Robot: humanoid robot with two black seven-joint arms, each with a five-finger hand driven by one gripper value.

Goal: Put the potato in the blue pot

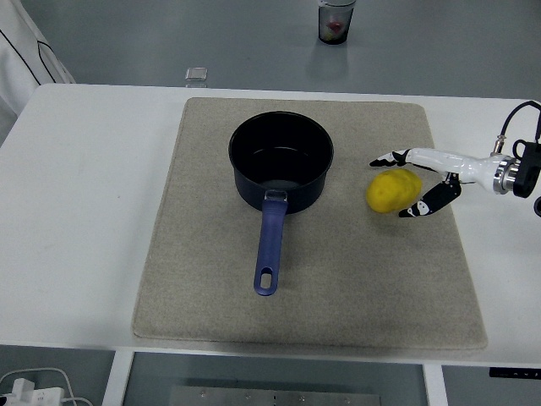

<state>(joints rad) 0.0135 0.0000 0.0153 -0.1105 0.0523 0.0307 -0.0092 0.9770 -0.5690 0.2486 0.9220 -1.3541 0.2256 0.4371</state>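
Note:
A yellow potato lies on the beige mat, to the right of the dark blue pot. The pot stands upright and empty, its blue handle pointing toward the near edge. My right hand reaches in from the right edge and straddles the potato. Its fingers lie over the potato's far side and the thumb sits at its near right. The fingers are spread and do not clamp the potato. The left arm is out of view.
A glass cup stands on the floor beyond the table's far edge. A small clear object sits at the far edge left of the mat. White fabric shows at the upper left.

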